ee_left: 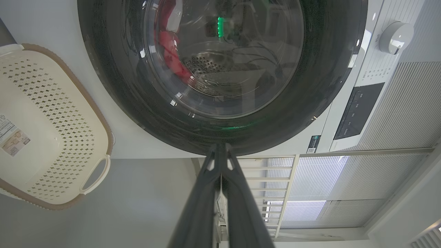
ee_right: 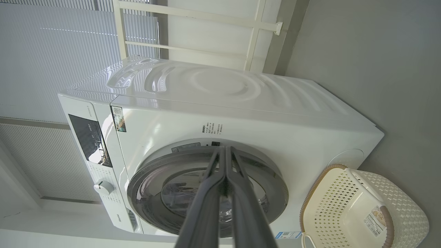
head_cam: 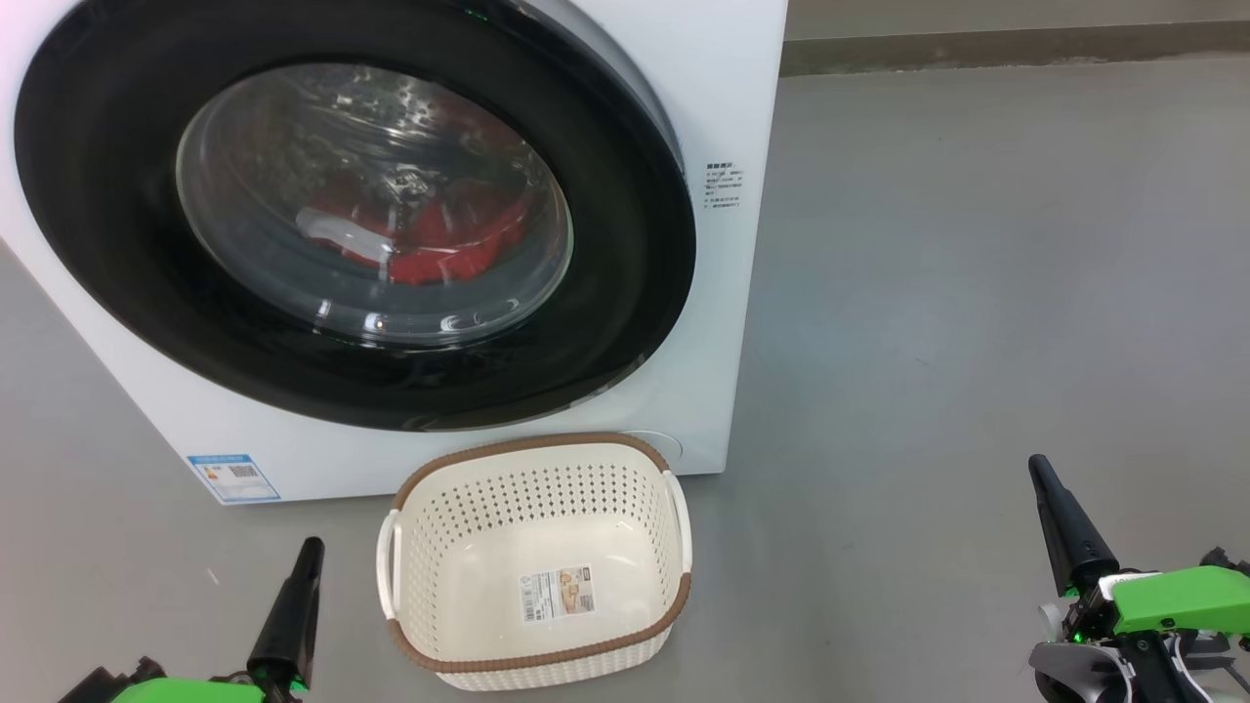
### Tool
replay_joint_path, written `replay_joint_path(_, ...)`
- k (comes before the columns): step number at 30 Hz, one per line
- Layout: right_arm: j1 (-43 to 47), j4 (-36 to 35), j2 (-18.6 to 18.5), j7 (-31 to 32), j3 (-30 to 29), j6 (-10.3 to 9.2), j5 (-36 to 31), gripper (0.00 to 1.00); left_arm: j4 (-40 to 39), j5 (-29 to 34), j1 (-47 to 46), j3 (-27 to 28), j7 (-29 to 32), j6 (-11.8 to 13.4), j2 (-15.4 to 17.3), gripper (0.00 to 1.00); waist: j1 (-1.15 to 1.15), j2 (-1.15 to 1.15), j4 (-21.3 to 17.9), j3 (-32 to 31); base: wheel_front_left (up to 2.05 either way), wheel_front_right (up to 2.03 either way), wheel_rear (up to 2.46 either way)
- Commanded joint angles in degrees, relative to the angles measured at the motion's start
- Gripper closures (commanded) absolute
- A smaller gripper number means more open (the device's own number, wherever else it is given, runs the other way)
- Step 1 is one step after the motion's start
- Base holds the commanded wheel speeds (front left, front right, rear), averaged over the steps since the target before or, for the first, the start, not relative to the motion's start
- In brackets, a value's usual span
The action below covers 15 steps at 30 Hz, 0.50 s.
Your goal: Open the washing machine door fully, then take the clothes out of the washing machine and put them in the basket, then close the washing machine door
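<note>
The white washing machine [head_cam: 728,88] fills the upper left of the head view. Its door [head_cam: 107,244], a black ring around bulging glass, lies against the front or nearly so. Red clothes [head_cam: 439,244] with a white strip show through the glass inside the drum. The cream basket [head_cam: 532,445] with a brown rim stands empty on the floor just before the machine. My left gripper [head_cam: 311,549] is shut, low to the basket's left. My right gripper [head_cam: 1039,469] is shut, far to the right. In the wrist views the left gripper [ee_left: 220,146] and right gripper [ee_right: 225,148] point at the door [ee_left: 113,86] [ee_right: 144,179].
Grey floor [head_cam: 977,293] stretches wide to the right of the machine, up to a wall skirting [head_cam: 977,44]. A blue label [head_cam: 234,476] sits on the machine's lower front. The control knob [ee_left: 396,36] and dark panel [ee_left: 358,112] are above the door. A white rail frame [ee_right: 255,34] stands behind.
</note>
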Motion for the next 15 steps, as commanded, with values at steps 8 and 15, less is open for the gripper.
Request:
replay_joint_path(8, -2.4, -1.7, -0.5, 0.3, 1.1, 0.03, 0.4, 1.0, -1.2, -0.1, -2.4, 2.0, 0.2, -0.4, 0.6, 1.0, 0.0, 0.0, 0.0, 0.0, 0.0, 0.0, 0.0)
replay_joint_path(15, -2.4, -1.7, -0.5, 0.3, 1.1, 0.03, 0.4, 1.0, -1.2, -0.1, -2.4, 2.0, 0.2, -0.4, 0.6, 1.0, 0.0, 0.0, 0.0, 0.0, 0.0, 0.0, 0.0)
